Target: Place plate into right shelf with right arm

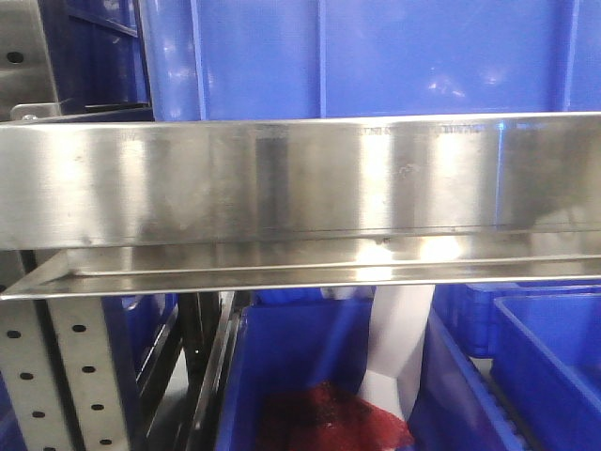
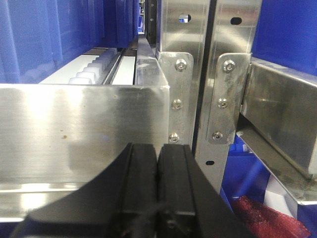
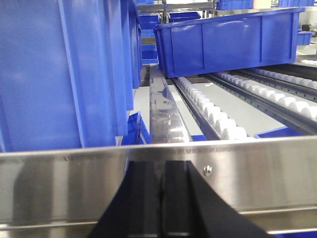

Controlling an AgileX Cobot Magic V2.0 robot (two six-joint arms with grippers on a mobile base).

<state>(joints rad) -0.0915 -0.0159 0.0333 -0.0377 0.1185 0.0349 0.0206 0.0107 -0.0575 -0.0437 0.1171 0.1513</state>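
Observation:
The plate is out of view in all three views. The right shelf's brushed steel lip [image 1: 300, 178] fills the front view from edge to edge. In the right wrist view my right gripper [image 3: 162, 166] is shut with nothing between its black fingers, close in front of the shelf's steel front lip [image 3: 59, 183]. My left gripper [image 2: 157, 148] is shut and empty too. It sits just before another steel lip [image 2: 74, 129], near the bolted upright [image 2: 181, 89].
Large blue bins [image 1: 376, 56] stand on the shelf above the lip, and one blue bin [image 3: 228, 42] rests on white roller tracks [image 3: 213, 111]. Below are more blue bins [image 1: 300, 376], one holding something red [image 1: 329, 418]. A perforated grey upright [image 1: 75, 376] stands at the lower left.

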